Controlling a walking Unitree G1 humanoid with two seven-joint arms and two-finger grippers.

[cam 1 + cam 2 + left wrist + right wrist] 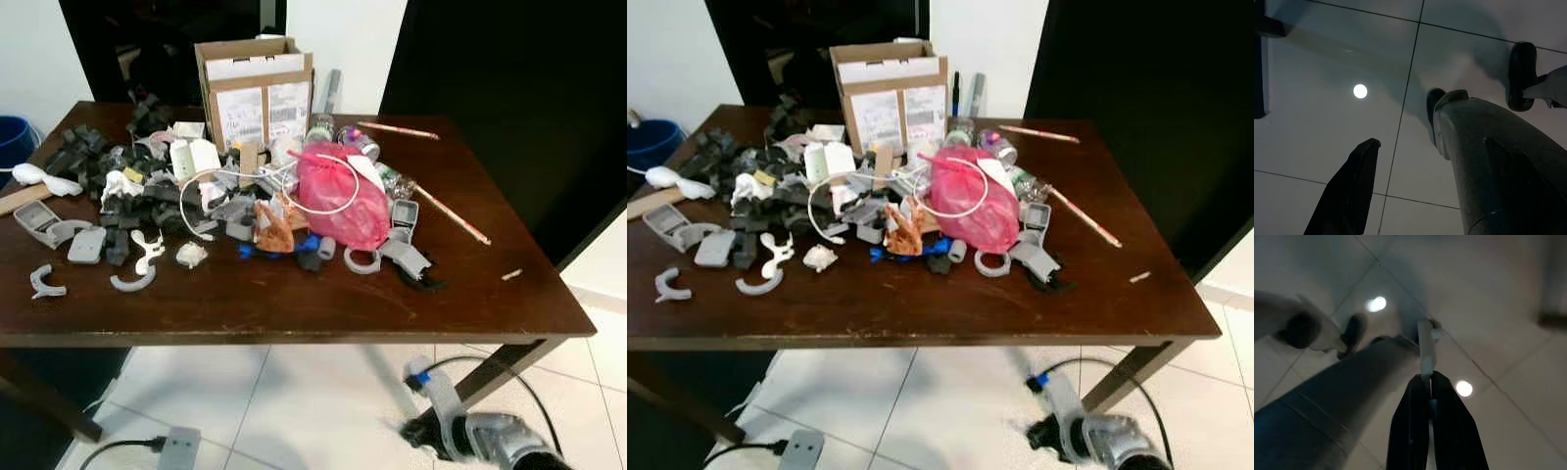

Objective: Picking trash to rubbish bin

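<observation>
The right gripper (1429, 382) hangs below the table (294, 304), fingers clamped on a small white piece (1426, 350); the blue bin (14, 139) stands far left. Left fingers (1359, 176) apart.

Table (294, 304) dark brown wood. Plastic bag (343, 196) bright pink. Cardboard box (257, 88) tan with white labels. Scattered parts (108, 186) grey, black, white. Wrapper (277, 227) orange. Cable loop (323, 208) white. Bucket (14, 139) blue. Floor tiles (294, 401) pale grey-white. Sticks (453, 211) pinkish. Right gripper (1430, 382) black, pinching white piece (1426, 347).
</observation>
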